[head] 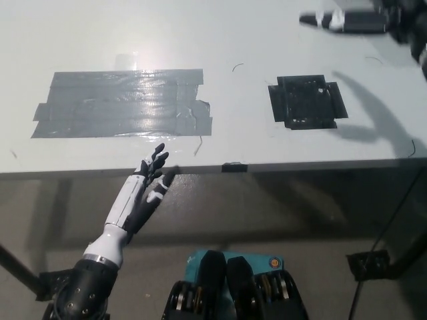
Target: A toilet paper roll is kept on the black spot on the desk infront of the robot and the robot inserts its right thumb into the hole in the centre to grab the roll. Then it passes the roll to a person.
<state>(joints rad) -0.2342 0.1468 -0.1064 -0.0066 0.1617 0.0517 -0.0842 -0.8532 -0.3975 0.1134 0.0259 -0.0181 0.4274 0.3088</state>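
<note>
Right hand at upper right holds nothing, fingers extended. Roll not in view; black spot bare. Handover judged complete; next, arm retracts. Left hand rests open at lower left.

One desk, two tape patches: grey, black.

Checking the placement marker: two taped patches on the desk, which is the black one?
The small square patch right of centre is black. The large patch on the left is grey, glossy and wider.
</note>
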